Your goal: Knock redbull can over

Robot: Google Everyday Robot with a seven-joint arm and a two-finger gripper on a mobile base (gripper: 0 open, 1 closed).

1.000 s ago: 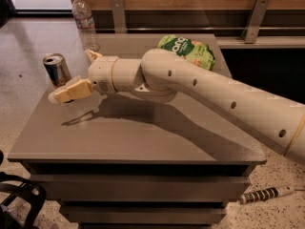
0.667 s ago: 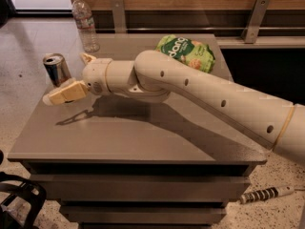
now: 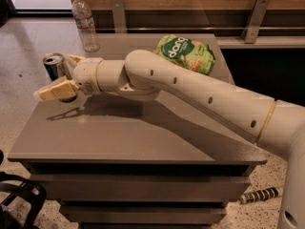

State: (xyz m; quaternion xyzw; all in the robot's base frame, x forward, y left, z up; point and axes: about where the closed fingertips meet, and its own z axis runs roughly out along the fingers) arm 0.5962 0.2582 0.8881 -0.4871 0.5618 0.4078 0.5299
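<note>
**Q:** What occupies the foreground?

**A:** A dark object (image 3: 19, 199) at lower left, cut off by the edge and hard to identify. At lower right, a striped cable-like item (image 3: 259, 194) lies on the floor, partly hidden behind the arm.

**Q:** And upon the table?

**A:** The cream arm (image 3: 190, 92) enters from the right, its base cropped, and stretches leftward above the tabletop. The gripper (image 3: 54, 76) is at the table's left edge. Its tan fingers (image 3: 57, 89) are spread apart: one points left in front, while only the tip of the other shows behind the wrist.

**Q:** Where is the redbull can?

**A:** The redbull can (image 3: 54, 65) stands upright at the left edge, in the gap between the two fingers. Its lower part is hidden by the near finger, and contact cannot be judged.

**Q:** Farther back?

**A:** A green snack bag (image 3: 186, 54), its near edge covered by the arm. Beyond the can, a clear water bottle (image 3: 85, 23) stands well apart from it. A wooden wall with metal brackets (image 3: 257, 18) closes the view.
</note>
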